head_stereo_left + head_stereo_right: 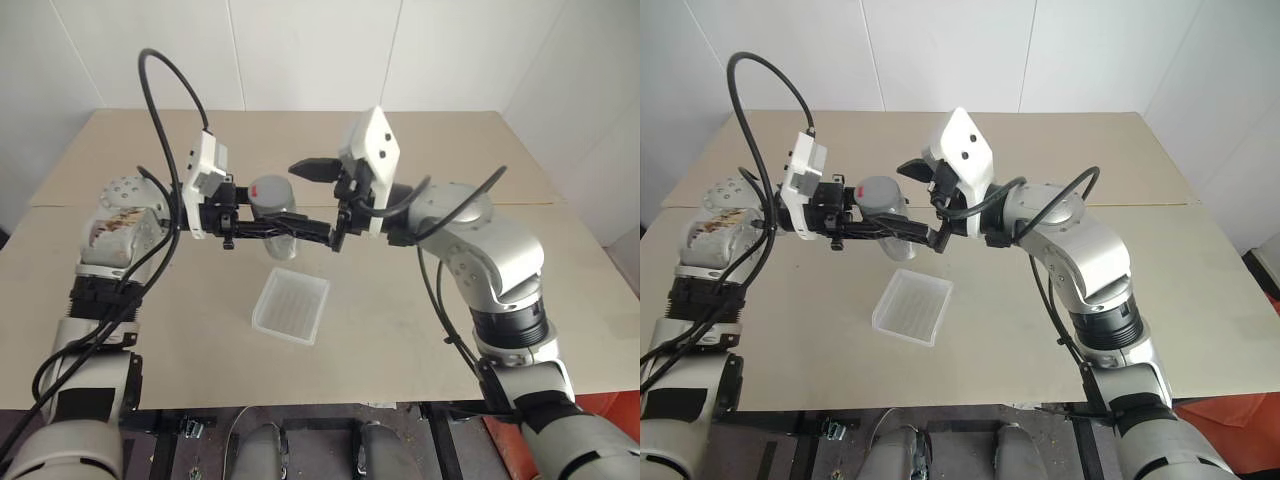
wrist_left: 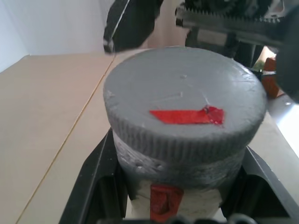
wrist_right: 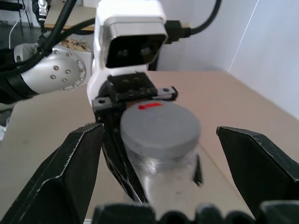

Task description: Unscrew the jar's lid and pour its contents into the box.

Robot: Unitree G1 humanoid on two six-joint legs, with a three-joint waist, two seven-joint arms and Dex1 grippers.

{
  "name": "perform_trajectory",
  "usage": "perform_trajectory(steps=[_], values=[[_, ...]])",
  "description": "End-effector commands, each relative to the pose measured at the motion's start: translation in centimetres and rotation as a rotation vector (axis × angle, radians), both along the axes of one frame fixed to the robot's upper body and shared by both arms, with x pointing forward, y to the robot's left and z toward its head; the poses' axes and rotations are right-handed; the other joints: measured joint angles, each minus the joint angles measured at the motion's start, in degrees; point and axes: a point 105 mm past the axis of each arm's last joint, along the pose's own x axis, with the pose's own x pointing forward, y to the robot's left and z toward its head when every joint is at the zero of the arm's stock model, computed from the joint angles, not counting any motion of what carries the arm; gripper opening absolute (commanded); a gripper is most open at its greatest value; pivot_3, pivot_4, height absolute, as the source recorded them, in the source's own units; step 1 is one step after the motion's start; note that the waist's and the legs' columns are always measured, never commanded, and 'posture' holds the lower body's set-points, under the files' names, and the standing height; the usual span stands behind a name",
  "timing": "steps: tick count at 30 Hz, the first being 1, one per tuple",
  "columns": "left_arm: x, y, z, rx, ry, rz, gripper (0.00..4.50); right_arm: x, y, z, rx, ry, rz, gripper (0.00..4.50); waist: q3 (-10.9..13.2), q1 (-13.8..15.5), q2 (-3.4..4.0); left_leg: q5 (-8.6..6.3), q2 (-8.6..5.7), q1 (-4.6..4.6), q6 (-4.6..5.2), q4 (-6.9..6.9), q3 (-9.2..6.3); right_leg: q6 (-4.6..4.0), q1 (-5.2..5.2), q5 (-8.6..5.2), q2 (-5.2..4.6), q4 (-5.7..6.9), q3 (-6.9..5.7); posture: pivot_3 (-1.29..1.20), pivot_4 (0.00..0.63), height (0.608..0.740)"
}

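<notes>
My left gripper [image 1: 300, 226] is shut on the jar [image 1: 272, 205] and holds it up over the table, behind the box [image 1: 291, 306]. The grey lid [image 2: 183, 100], with a red mark on top, sits on the jar. My right gripper [image 3: 159, 133] stands open. One finger is on each side of the lid, both clear of it. In the left eye view its upper finger [image 1: 315, 168] is beyond the jar and its lower one is near my left fingertips. The box is a shallow translucent tray lying flat on the table. It looks empty.
The beige table [image 1: 420, 330] stretches wide on both sides of the box, with a seam running across it behind the arms. White walls close the far side. Black cables arch above both wrists.
</notes>
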Motion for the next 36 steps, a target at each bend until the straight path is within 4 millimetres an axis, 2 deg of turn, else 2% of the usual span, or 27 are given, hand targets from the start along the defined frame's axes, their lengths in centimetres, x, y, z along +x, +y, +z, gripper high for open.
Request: perform_trajectory(steps=[1, 6, 9, 12, 13, 16, 18, 23, 27, 34, 35, 36], values=[[-0.2, -0.4, 1.2, -0.005, -0.050, -0.029, 2.04, 0.0, 0.6, 1.0, 0.001, -0.023, -0.012, 4.50, 0.0, -0.3, 0.00, 0.00, 0.00, 0.00, 0.00, 0.00, 0.00, 0.00, -0.01, 0.00, 0.00, 0.00, 0.00, 0.00, 0.150, 0.740], [-0.4, -0.3, 1.0, 0.003, -0.048, -0.038, 2.04, 0.3, 0.9, 1.0, 0.004, 0.017, -0.003, 4.50, 0.0, -0.4, 0.00, 0.00, 0.00, 0.00, 0.00, -0.01, -0.01, 0.00, -0.02, 0.00, 0.00, 0.00, 0.01, 0.00, 0.150, 0.740], [-0.5, -0.3, 1.1, 0.005, -0.052, -0.040, 2.04, 0.4, 1.0, 0.8, -0.002, 0.047, 0.009, 3.88, 0.0, -0.4, 0.00, 0.00, 0.00, 0.00, 0.00, -0.01, -0.01, 0.00, -0.02, 0.00, 0.00, 0.00, 0.01, 0.00, 0.150, 0.740], [-0.5, -0.2, 1.2, 0.006, -0.058, -0.040, 2.04, 0.7, 1.1, 0.6, -0.010, 0.062, 0.014, 2.89, 0.0, -0.4, 0.00, 0.00, 0.01, 0.00, 0.00, -0.01, -0.01, 0.00, -0.02, 0.00, 0.00, 0.00, 0.01, 0.00, 0.150, 0.740], [-0.6, -0.2, 1.2, 0.006, -0.060, -0.040, 2.04, 0.7, 1.1, 0.6, -0.006, 0.071, 0.019, 2.77, 0.0, -0.4, 0.00, 0.00, 0.01, 0.00, 0.00, -0.01, -0.01, 0.00, -0.02, 0.00, 0.00, 0.00, 0.01, 0.00, 0.150, 0.740], [-0.9, 0.0, 1.2, 0.002, -0.076, -0.053, 2.04, 0.5, 1.1, 0.9, 0.021, 0.103, 0.079, 2.77, 0.0, -0.4, 0.00, 0.00, 0.01, 0.00, 0.00, -0.01, -0.01, 0.00, -0.02, 0.00, 0.00, 0.00, 0.01, 0.00, 0.150, 0.740], [-1.5, 0.2, 1.2, -0.003, -0.095, -0.085, 2.04, 0.1, 0.9, 1.2, 0.041, 0.116, 0.181, 2.77, 0.0, -0.4, 0.00, 0.00, 0.01, 0.00, 0.00, -0.01, -0.01, 0.00, -0.02, 0.00, 0.00, 0.00, 0.01, 0.00, 0.150, 0.740], [-3.1, 0.5, 1.7, -0.018, -0.116, -0.195, 2.04, -2.4, -1.0, 0.9, -0.023, 0.061, 0.605, 2.77, 0.0, -0.3, 0.01, -0.01, 0.00, -0.03, 0.01, -0.01, -0.02, 0.01, -0.01, 0.00, 0.00, -0.03, -0.01, 0.00, 0.150, 0.740], [-4.6, 0.2, 2.3, -0.020, -0.112, -0.281, 2.04, -2.8, -1.0, 1.2, -0.055, 0.026, 0.850, 2.77, 0.0, -0.6, 0.01, -0.01, 0.00, -0.01, 0.01, 0.01, -0.02, 0.01, -0.01, 0.01, 0.02, -0.02, 0.02, 0.00, 0.150, 0.740], [-5.2, 0.0, 2.2, -0.010, -0.108, -0.296, 2.04, -0.6, 1.4, 1.3, -0.046, 0.007, 0.835, 2.77, 0.0, -1.2, 0.03, 0.01, 0.07, 0.04, -0.02, -0.03, -0.03, 0.01, -0.04, 0.01, 0.07, 0.08, 0.04, 0.00, 0.150, 0.740], [-5.1, 0.2, 2.1, -0.007, -0.103, -0.290, 2.04, -0.4, 1.4, 1.4, -0.040, 0.006, 0.826, 3.47, 0.0, -1.1, 0.03, 0.01, 0.07, 0.03, -0.02, -0.02, -0.03, 0.01, -0.03, 0.01, 0.07, 0.11, 0.03, 0.00, 0.150, 0.740], [-5.1, 0.3, 2.0, -0.004, -0.098, -0.281, 2.04, -0.2, 1.3, 1.5, -0.033, 0.008, 0.816, 3.65, 0.0, -1.1, 0.03, 0.01, 0.06, 0.01, -0.02, -0.02, -0.03, 0.01, -0.04, 0.01, 0.05, 0.12, 0.03, 0.00, 0.150, 0.740]])
